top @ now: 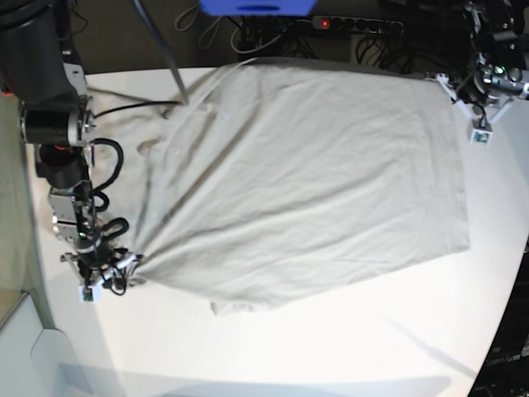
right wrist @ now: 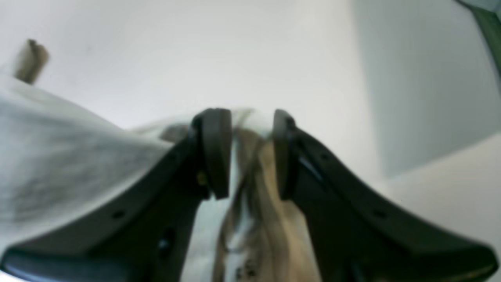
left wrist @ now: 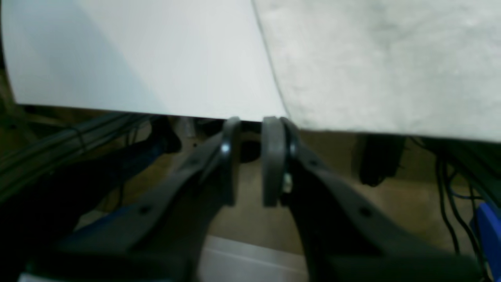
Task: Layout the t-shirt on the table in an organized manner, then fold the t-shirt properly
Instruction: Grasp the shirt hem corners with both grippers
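Beige cotton covers most of the white table (top: 331, 347): the t-shirt (top: 314, 174) lies spread out flat, reaching from the far edge toward the middle, with bare tabletop left along the near side. Its cloth is pulled into long diagonal creases that run toward the near-left corner of the garment, where it bunches to a point.

That bunched corner sits in the right hand (top: 124, 266), low at the left side of the table. Seen from the right wrist camera, the right hand (right wrist: 244, 152) has a rumpled fold of tan fabric between its two black fingers (right wrist: 213, 152), so it is gripping the t-shirt (right wrist: 58, 164), and more cloth drapes away to the left over the white table (right wrist: 274, 58).

The left hand (top: 479, 116) is at the far-right corner of the shirt, right at the table's edge. From the left wrist camera, the left hand (left wrist: 250, 160) shows its fingers (left wrist: 272, 160) standing a narrow gap apart with nothing visible between them; they sit just off the table edge (left wrist: 137, 70), with the t-shirt (left wrist: 391, 66) hem beside the right finger. It is not pinching any cloth.

A black power strip (top: 355, 25) with a red switch and loose cables (top: 107, 157) lie beyond the far edge.
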`<state>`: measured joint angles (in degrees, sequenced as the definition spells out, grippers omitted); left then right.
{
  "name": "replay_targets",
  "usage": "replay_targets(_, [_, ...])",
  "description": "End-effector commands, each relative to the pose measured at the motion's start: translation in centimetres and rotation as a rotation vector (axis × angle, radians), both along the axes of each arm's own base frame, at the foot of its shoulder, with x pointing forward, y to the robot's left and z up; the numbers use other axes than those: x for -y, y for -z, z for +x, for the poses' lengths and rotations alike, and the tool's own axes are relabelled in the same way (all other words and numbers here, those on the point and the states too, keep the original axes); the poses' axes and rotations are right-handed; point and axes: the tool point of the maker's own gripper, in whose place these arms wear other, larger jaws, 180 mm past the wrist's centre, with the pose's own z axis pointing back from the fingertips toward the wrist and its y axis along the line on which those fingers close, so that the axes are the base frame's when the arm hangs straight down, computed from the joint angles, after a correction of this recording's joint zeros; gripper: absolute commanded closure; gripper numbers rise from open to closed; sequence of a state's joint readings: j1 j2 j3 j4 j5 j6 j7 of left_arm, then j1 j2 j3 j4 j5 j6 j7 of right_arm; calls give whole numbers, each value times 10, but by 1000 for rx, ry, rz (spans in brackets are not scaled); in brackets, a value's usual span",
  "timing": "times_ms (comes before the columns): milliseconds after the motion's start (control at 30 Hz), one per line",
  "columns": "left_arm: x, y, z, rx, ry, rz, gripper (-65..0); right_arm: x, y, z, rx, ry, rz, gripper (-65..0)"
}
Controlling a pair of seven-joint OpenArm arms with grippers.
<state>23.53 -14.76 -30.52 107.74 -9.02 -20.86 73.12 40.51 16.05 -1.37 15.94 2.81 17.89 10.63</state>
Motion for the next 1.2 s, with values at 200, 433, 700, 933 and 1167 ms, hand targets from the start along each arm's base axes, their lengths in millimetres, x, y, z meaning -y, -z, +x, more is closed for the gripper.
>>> replay_targets(200, [4,-1,3,23,-7,-6,-168,18,-8,-1,47,76,33,-198])
replay_targets(433, [20,0,18,49,19,-34,-408,18,14,-18,3,77,32,-198])
replay_targets(700, [32,26,13,-25,33,-82,-416,18,27,-30,-21,78,31,-198])
replay_targets(933, [30,44,15,-24,15,-110,-405,30,26,-33,-24,89,15,-198])
replay_targets(1167, [23,70,42,-16,-45,-166,-41,35,25,-34,-25,93,8,-198])
